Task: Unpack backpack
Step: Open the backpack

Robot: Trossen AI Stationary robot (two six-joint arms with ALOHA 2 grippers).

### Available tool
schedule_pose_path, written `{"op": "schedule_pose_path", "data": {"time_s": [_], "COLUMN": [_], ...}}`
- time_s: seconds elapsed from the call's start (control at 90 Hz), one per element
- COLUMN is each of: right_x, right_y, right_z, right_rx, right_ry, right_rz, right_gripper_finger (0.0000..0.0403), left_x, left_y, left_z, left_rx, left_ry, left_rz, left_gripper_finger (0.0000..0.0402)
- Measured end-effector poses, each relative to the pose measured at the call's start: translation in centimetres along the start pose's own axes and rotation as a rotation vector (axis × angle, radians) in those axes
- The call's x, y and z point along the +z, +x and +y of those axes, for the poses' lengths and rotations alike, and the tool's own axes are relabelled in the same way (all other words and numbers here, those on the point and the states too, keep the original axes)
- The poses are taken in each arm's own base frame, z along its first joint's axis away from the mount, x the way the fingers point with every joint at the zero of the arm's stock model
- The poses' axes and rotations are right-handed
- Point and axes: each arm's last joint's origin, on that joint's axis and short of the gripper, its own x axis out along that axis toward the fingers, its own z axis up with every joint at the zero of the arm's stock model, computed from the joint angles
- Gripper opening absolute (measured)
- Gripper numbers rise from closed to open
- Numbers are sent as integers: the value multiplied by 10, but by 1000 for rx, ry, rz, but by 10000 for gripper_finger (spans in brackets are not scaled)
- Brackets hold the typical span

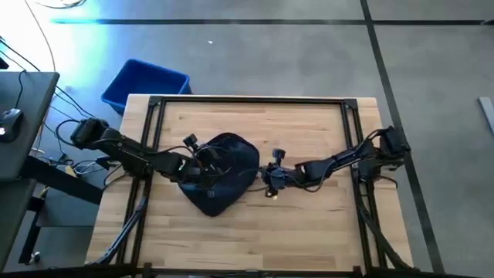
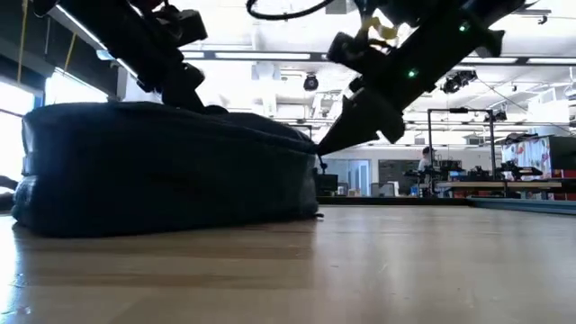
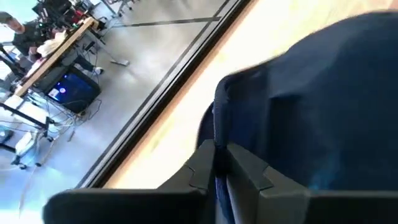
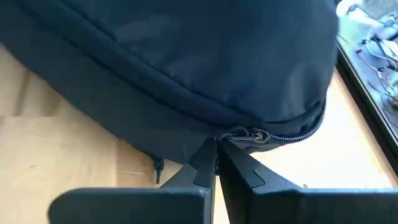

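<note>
Wooden tabletop (image 1: 309, 131) with a black frame; blue bin (image 1: 143, 83) sits on the floor off the far left corner. Your backpack (image 1: 224, 174) lies flat at table centre, dark navy and still zipped along the seam you see in the right wrist view. Left gripper (image 3: 217, 168) is on the backpack's left side, fingers pressed together on a fold of its fabric. Right gripper (image 4: 216, 158) meets the backpack's right edge, fingertips closed together just at the metal zipper pull (image 4: 249, 134); you cannot tell whether the pull is actually pinched.
</note>
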Motion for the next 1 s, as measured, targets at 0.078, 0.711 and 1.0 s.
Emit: {"op": "schedule_pose_path", "data": {"time_s": [0.078, 0.711, 1.0], "right_x": [-2, -6, -5], "right_y": [-2, -1, -1], "right_z": [3, 1, 1], "right_rx": [8, -15, 1], "right_ry": [-18, -12, -6], "right_rz": [16, 51, 43], "right_gripper_finger": [0, 0, 0], "left_x": [5, 70, 96], "left_y": [-2, 43, 103], "left_z": [2, -15, -30], "left_rx": [-4, -615, -740], "left_ry": [25, 244, 336], "left_rz": [-10, -225, -19], "left_gripper_finger": [55, 206, 239]}}
